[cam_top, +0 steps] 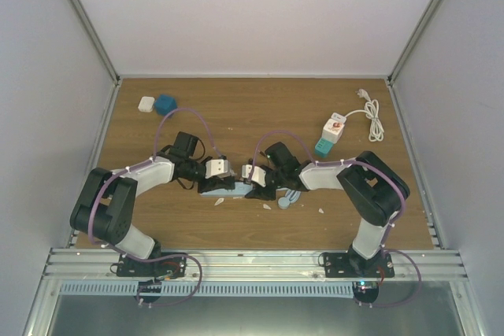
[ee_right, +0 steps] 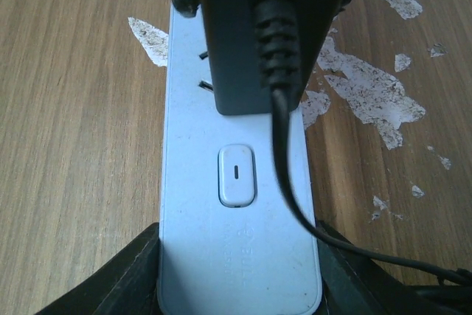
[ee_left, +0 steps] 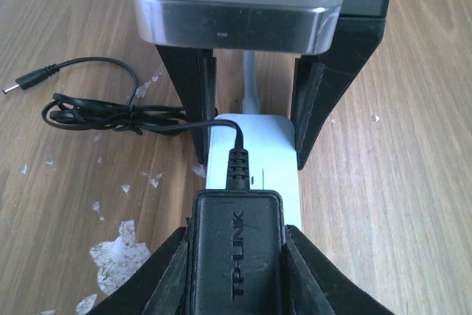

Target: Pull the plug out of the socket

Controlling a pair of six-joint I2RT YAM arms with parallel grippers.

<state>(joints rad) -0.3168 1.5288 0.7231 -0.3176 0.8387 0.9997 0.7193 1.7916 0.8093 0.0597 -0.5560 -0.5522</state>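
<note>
On the left, we see the left gripper [ee_left: 237, 234] clenched on the plug [ee_left: 234, 271], one finger pressed to each side of the black body. The plug's thin lead [ee_left: 110, 116] trails off in a loose bundle across the table [ee_left: 383, 204]. The plug sits on the top face of the strip [ee_right: 195, 226], near the middle of its length.

The strip lies flat at the middle of the table. Its long axis runs from one claw to the other, so the two arms face each other along it.

Further right on the strip is the switch [ee_right: 236, 175], and past it the right gripper [ee_right: 240, 256] straddles the far end. Its fingers lie against both long edges, and we read this as a hold on the strip.

We judge that everything turns on one relation: the plug stands above the strip's face, so its pins must leave straight up, across the long axis and not along it. The left arm already has the plug, so it should lift while the right arm pins the strip down. We cannot tell whether the pins have started to come out.
</note>
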